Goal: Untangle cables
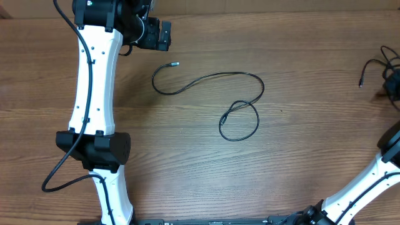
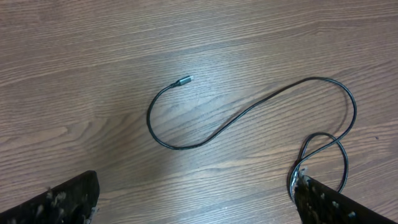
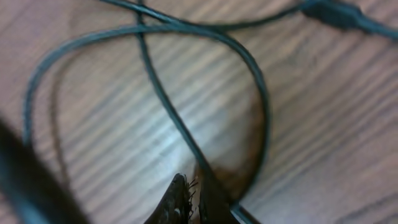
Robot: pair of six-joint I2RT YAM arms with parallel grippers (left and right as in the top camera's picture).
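Note:
One thin black cable (image 1: 215,75) lies loose on the middle of the table, with a plug tip at its left end and a small crossed loop (image 1: 239,122) at its right end. It also shows in the left wrist view (image 2: 249,111). My left gripper (image 1: 164,35) hovers at the far left, above the plug end, with its fingers wide apart and empty (image 2: 196,186). A second black cable (image 1: 375,65) curls at the right edge. My right gripper (image 1: 392,84) is low over it, mostly cut off by the frame. In the right wrist view its fingers (image 3: 194,186) are pressed together on a strand of this cable (image 3: 168,109).
The wooden table (image 1: 300,156) bears both cables. The left arm's white links and its thick black cable (image 1: 62,162) stand along the left side. The right arm's white link (image 1: 365,184) rises from the bottom right corner.

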